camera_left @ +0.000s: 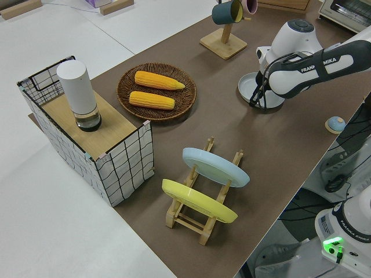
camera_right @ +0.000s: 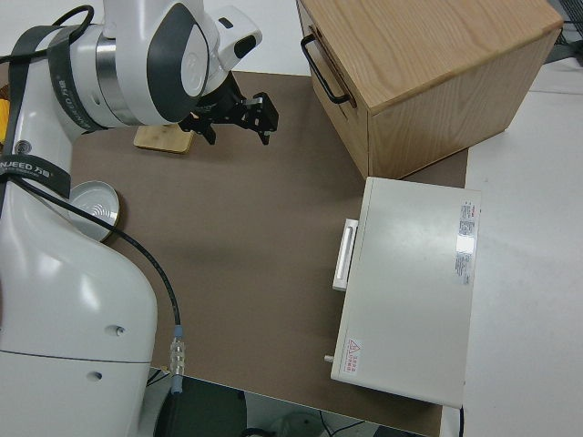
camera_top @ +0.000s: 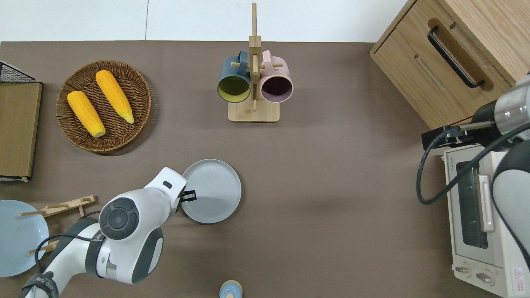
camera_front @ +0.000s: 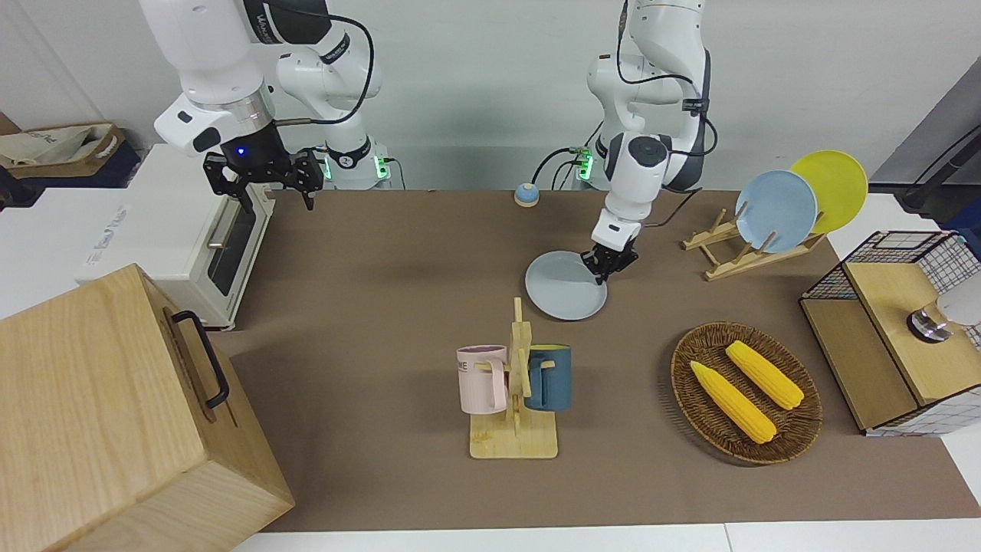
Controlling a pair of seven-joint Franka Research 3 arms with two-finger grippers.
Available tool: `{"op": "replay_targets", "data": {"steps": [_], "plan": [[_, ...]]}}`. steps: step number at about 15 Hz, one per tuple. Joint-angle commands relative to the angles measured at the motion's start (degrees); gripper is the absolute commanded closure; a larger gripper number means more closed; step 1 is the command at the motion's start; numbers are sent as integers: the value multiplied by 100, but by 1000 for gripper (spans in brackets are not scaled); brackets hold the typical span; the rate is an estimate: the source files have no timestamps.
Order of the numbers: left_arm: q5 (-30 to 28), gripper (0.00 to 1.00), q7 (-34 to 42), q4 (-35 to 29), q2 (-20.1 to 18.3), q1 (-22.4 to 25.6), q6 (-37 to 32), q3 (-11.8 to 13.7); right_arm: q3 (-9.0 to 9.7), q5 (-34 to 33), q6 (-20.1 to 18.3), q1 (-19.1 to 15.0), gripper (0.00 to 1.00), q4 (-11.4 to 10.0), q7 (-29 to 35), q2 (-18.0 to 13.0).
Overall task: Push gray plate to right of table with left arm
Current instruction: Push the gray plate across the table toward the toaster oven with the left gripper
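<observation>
The gray plate (camera_front: 562,290) (camera_top: 215,191) (camera_left: 249,86) lies flat on the brown table (camera_front: 383,253), near the middle and nearer to the robots than the mug stand. My left gripper (camera_front: 608,267) (camera_top: 189,195) (camera_left: 258,102) is down at table level, against the plate's rim on the side toward the left arm's end. The left arm (camera_top: 124,223) reaches over the table to it. My right gripper (camera_front: 268,186) (camera_right: 235,123) is parked and open, holding nothing.
A wooden stand (camera_front: 515,399) holds a pink and a blue mug. A wicker basket (camera_front: 797,429) holds two corn cobs. A rack (camera_front: 732,257) carries a sky-blue and a yellow plate. A wire crate (camera_front: 897,345), wooden cabinet (camera_front: 115,414), toaster oven (camera_front: 191,230) and small blue knob (camera_front: 526,195) stand around.
</observation>
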Motion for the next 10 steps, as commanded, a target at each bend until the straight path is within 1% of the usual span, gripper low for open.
{"op": "replay_targets", "data": {"steps": [1, 6, 7, 8, 10], "plan": [[33, 1000, -675, 122, 595, -574, 239, -10, -1, 40, -60, -4, 17, 8, 18, -34], [60, 1000, -1396, 386, 710, -1128, 161, -10, -1, 40, -60, -4, 17, 8, 18, -34], [86, 1000, -1563, 447, 788, -1251, 143, -1, -1, 40, -60, -4, 17, 8, 18, -34], [217, 1000, -1921, 561, 859, -1444, 91, -1, -1, 40, -60, -4, 17, 8, 18, -34], [524, 1000, -2432, 789, 1034, -1594, -15, -9, -1, 40, -60, -4, 17, 8, 18, -34]]}}
